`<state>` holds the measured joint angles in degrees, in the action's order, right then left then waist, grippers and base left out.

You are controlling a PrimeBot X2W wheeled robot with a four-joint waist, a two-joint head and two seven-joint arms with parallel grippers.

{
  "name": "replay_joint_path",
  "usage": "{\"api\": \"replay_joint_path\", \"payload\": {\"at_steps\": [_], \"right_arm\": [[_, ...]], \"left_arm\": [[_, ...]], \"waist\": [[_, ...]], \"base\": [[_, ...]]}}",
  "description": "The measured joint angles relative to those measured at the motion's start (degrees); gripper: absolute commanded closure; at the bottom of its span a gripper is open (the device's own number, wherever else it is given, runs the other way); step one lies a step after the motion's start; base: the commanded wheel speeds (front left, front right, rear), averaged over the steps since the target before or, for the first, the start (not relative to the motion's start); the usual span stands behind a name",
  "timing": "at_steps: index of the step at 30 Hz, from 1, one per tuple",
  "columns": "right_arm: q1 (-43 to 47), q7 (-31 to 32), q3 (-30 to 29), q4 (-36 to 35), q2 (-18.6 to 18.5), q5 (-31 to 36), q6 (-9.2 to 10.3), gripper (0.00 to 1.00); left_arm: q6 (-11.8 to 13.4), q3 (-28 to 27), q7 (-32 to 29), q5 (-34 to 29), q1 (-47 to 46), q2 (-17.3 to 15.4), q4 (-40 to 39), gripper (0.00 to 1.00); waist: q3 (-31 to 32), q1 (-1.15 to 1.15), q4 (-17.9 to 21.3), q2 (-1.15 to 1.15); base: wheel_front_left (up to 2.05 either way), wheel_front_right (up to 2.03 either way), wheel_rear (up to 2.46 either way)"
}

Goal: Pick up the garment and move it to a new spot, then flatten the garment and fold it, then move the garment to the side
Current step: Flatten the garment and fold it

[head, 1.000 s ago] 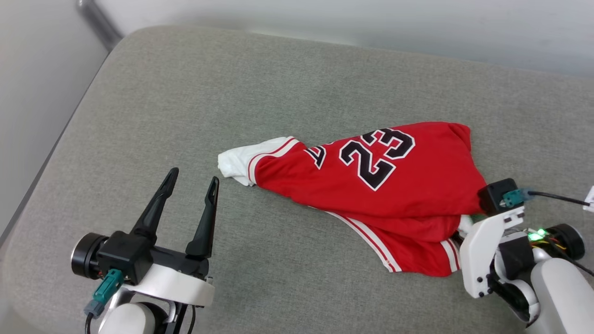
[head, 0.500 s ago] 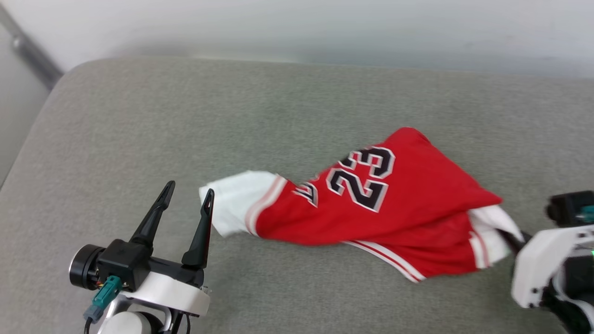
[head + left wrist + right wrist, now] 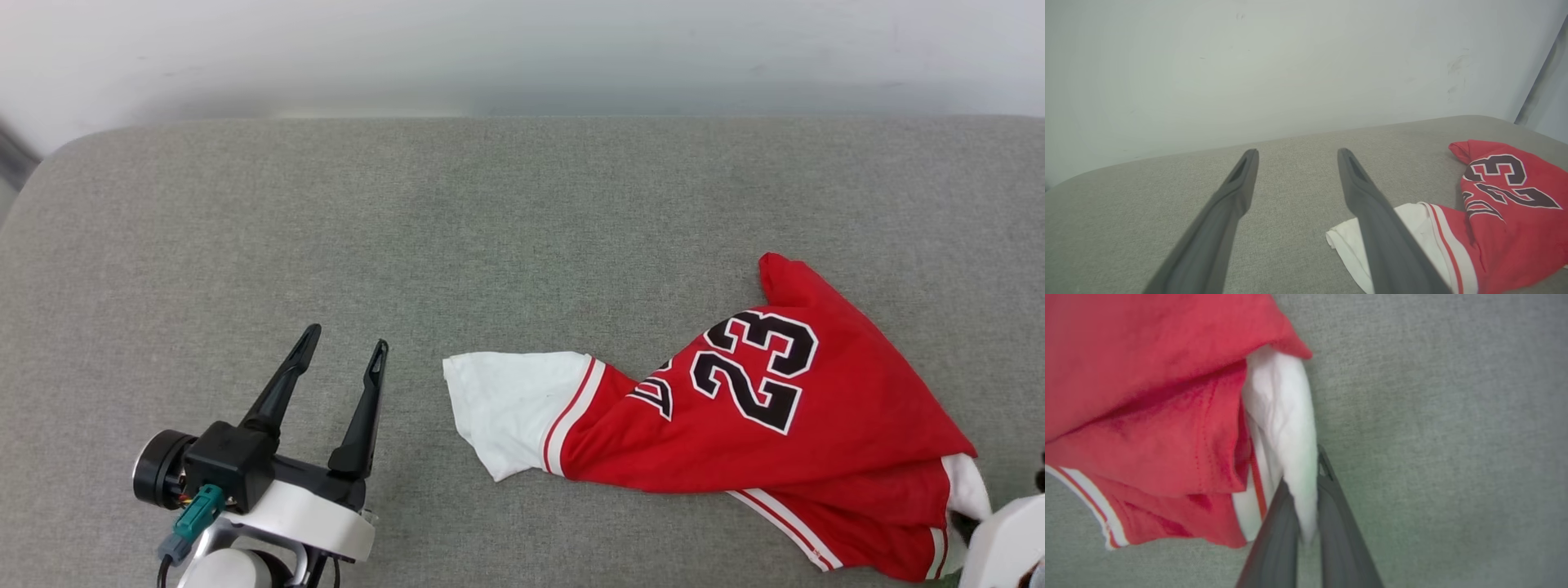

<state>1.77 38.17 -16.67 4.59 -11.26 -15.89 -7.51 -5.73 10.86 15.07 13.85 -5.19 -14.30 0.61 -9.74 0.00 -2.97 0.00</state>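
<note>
Head view, with both wrist views. The grey cushion (image 3: 522, 212) spans the field from 9 to 3 o'clock, and a pale wall (image 3: 522, 57) runs along its far edge at 12 o'clock.

The garment (image 3: 849, 425) lies crumpled on the cushion at 4 o'clock in the head view. Its red body is folded over itself, and striped trim shows along the lower edge. The number (image 3: 755, 367) "23" faces up, tilted, near the middle of the red cloth. One flat sleeve (image 3: 514, 408) – white, edged with red stripes – stretches toward 9 o'clock and rests on the cushion.

The left gripper (image 3: 348, 336) sits at 8 o'clock. Its fingers are spread wide, point toward 12 o'clock and hold nothing. It is near the flat sleeve but apart from it. In the left wrist view one finger crosses in front of that sleeve.

The right gripper (image 3: 1303, 473) enters at 5 o'clock in the head view, mostly cut off by the frame. In its own wrist view the fingers are pressed together on the pinched sleeve (image 3: 1286, 416) – a bunched white fold squeezed between the tips – with the red cloth at 10 o'clock.
</note>
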Motion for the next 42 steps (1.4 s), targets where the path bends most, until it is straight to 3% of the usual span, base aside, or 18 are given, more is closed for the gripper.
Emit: {"api": "replay_joint_path", "payload": {"at_steps": [1, 2, 9, 15, 18, 20, 25, 37, 38, 39, 40, 42], "right_arm": [[0.0, -1.1, 0.8, 0.4, 0.1, 0.1, 0.0, 0.6], [-0.1, -2.1, 1.0, 0.7, 0.3, 0.1, 0.0, 0.0], [-0.7, -2.1, 5.0, -4.0, -2.2, -2.3, 0.01, 0.0], [-0.8, 10.1, 5.2, -16.1, -5.9, -4.2, 0.0, 0.0], [-4.5, 15.0, 4.0, -18.0, -8.1, -2.6, 0.0, 0.0], [-6.7, 17.6, 4.4, -17.0, -10.3, -0.8, 0.0, 0.0], [-11.8, 21.9, 4.6, -9.3, -10.1, -1.1, 0.0, 0.0], [-16.1, 16.7, 6.5, 6.1, -11.1, 2.2, 0.02, 0.0], [-16.2, 16.0, 6.6, 7.0, -11.2, 2.3, 0.02, 0.25], [-16.5, 15.4, 6.7, 7.8, -11.2, 2.4, 0.02, 0.76], [-16.8, 14.7, 6.9, 8.4, -11.3, 2.4, 0.02, 1.0], [-17.0, 12.9, 7.8, 9.2, -11.3, 2.0, 0.02, 1.0]], "left_arm": [[-0.2, 0.1, 0.0, 0.0, 0.0, 0.0, 0.2, 0.0], [-0.3, 0.1, 0.0, 0.0, 0.0, 0.0, 0.4, 0.0], [-0.4, 0.1, 0.0, 0.0, -0.1, 0.0, 1.0, 0.0], [-0.7, 0.4, 0.0, 0.0, -0.1, 0.0, 0.7, 0.0], [-0.7, 0.5, 0.0, 0.0, -0.7, 0.0, 0.6, 0.0], [-0.8, 1.0, 0.0, 0.0, -1.2, 0.0, 0.6, 0.0], [-0.9, 1.7, 0.0, -0.1, -2.5, 0.2, 0.8, 0.0], [-1.2, 2.9, 0.0, -0.2, -4.0, 0.1, 1.4, 0.0], [-1.2, 3.0, 0.0, -0.2, -4.1, 0.0, 1.4, 0.0], [-1.2, 3.0, 0.0, -0.2, -4.2, 0.0, 1.5, 0.0], [-1.2, 3.1, 0.0, -0.2, -4.2, 0.0, 1.5, 0.0], [-1.2, 3.3, 0.0, -0.2, -4.2, 0.0, 1.8, 0.0]], "waist": [[0.0, 0.0, 0.1, 0.0], [0.0, 0.0, 0.1, 0.0], [0.5, 0.0, 0.4, 0.0], [0.0, 0.0, -0.3, 0.0], [-1.0, 0.0, -0.8, 0.0], [-1.6, 0.0, -1.4, 0.0], [-3.5, 0.0, -3.1, 0.0], [-7.3, 0.0, -7.6, 0.0], [-7.4, 0.0, -7.9, 0.0], [-7.5, 0.0, -8.0, 0.0], [-7.5, 0.0, -8.1, 0.0], [-7.1, 0.0, -8.2, 0.0]], "base": [[0.0, 0.0, 0.0], [0.0, 0.0, 0.0], [0.0, 0.0, 0.0], [0.0, 0.0, 0.0], [0.0, 0.0, 0.0], [0.0, 0.0, 0.0], [0.0, 0.0, 0.0], [0.0, 0.0, 0.0], [0.0, 0.0, 0.0], [0.0, 0.0, 0.0], [0.0, 0.0, 0.0], [0.0, 0.0, 0.0]]}}
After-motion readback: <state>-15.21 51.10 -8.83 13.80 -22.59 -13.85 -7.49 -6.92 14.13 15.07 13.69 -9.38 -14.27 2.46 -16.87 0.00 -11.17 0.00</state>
